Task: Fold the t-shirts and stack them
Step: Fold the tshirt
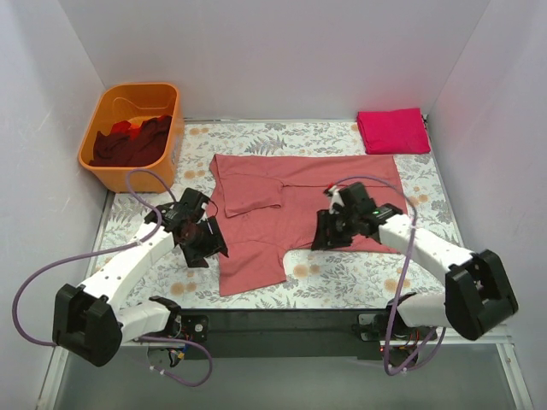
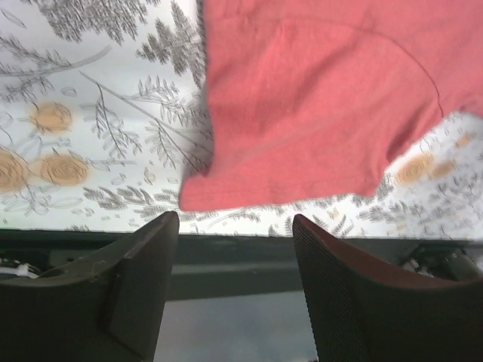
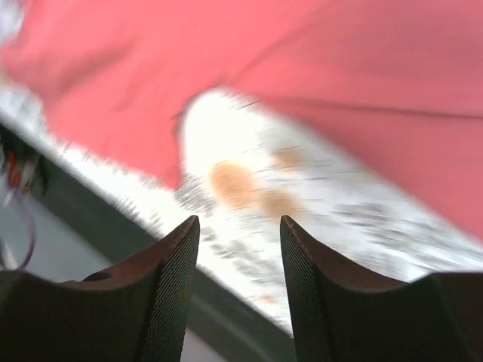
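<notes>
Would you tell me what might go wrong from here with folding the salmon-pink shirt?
The salmon-pink cloth t-shirt has a sleeve near the front edge of the floral table cover; a pull may drag it off.
The open left gripper is at its left edge, the open right gripper farther in; mismatched grabs could skew the fold.

Open counter (image 1: 350, 278) runs along the near edge and between the orange tub (image 1: 128, 128) and the folded magenta t-shirt (image 1: 393, 131), which block the far corners. The salmon-pink t-shirt (image 1: 299, 201) covers the middle, with the left tool (image 1: 202, 243) and right tool (image 1: 330, 231) over its edges. White walls (image 1: 256, 51) close three sides.
</notes>
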`<state>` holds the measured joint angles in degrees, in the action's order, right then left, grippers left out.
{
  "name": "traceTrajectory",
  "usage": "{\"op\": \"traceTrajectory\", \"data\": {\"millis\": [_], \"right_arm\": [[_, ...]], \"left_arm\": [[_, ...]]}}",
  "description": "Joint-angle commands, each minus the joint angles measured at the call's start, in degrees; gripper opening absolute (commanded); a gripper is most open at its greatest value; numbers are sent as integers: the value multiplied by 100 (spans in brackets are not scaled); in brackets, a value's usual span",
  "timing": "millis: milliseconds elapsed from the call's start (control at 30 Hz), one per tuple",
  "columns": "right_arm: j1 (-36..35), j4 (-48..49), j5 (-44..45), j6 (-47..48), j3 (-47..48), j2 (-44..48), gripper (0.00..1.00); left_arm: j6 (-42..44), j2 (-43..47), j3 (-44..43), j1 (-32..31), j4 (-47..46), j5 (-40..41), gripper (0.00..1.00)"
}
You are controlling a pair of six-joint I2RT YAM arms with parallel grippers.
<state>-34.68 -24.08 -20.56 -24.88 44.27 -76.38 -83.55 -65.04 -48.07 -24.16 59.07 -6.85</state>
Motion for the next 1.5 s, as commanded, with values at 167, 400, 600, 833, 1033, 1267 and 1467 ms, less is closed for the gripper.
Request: {"op": "traceTrajectory", "data": {"millis": [167,400,600,833,1033,1267,1467], "right_arm": [[2534,-853,1862,854,-190,1160,60],[3686,-529,1713,564,-577,1459,63],[4012,-344,1888,362,-832,1459,66],[4039,-335,2538,353,-920,1442,65],[4206,-299,3294,414,-1096,1257,64],[4733,-160,2778,423,-973,1020,63],[5190,17,2135,493,-1061,924,57]], "left_arm": [[189,-1009,131,639,-1247,1081,56],[392,-1951,53,694,-2083,511,45],[480,-2232,158,685,-2364,483,45],[629,-2382,281,685,-2541,615,29],[831,-2338,273,702,-2453,1159,0],[1095,-2251,228,913,-2435,1520,0],[1156,-2145,343,966,-2646,1345,0]]}}
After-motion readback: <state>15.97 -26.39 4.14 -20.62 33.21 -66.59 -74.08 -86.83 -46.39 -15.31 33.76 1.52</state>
